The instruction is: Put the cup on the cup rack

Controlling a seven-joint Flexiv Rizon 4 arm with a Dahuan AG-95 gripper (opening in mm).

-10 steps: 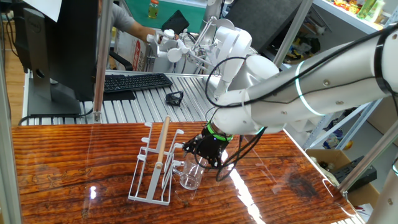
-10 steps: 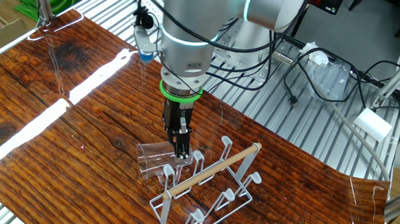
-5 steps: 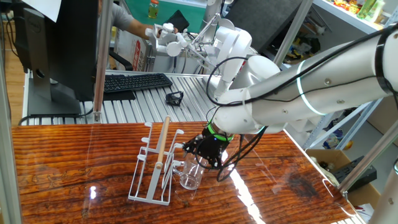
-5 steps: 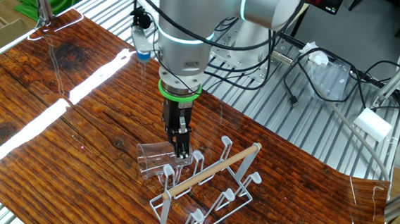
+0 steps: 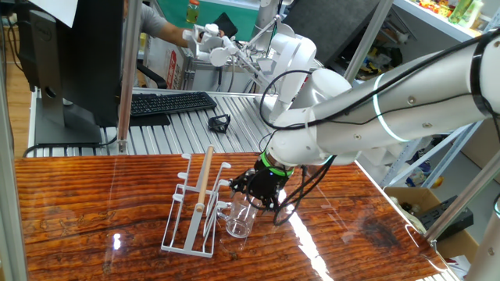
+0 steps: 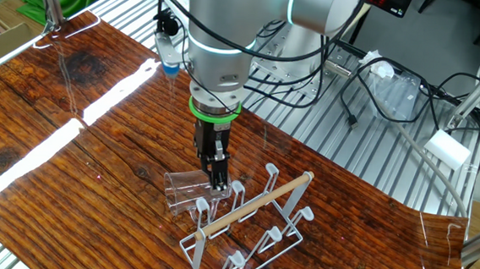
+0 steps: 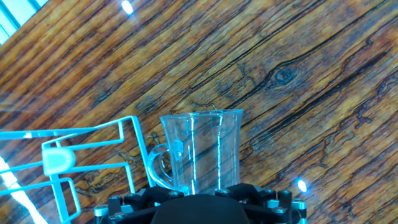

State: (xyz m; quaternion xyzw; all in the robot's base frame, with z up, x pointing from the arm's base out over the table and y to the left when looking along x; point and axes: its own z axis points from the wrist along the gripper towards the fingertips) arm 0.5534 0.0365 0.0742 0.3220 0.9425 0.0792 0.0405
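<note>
**Ana:** Glass, clear and colourless: that small tumbler-shaped cup with a little side handle, where is it?

**Ben:** Low in the centre of the other fixed view. It leans over at the near left corner of the white wire cup rack, against one of the short upturned pegs. I cannot tell whether the peg is inside it or only beside it.

**Ana:** And in the fixed view from the front?

**Ben:** There the cup sits just right of the cup rack, below the middle of the frame. The rack's light wooden rod handle runs along its top.

**Ana:** How is the black pincer?

**Ben:** It points straight down with its jaws spread wide, directly above the cup. From the other side the pincer hangs just beside the cup's upper end. Whether a finger touches the glass I cannot tell.

**Ana:** What does the hand view give?

**Ben:** The cup is at centre bottom, close under the hand, with its handle towards the left. The wire rack fills the lower left. Dark brown grained wood of the desk fills the rest.

**Ana:** Anything else?

**Ben:** A black keyboard lies on the ribbed metal surface behind the desk, upper left.
</note>
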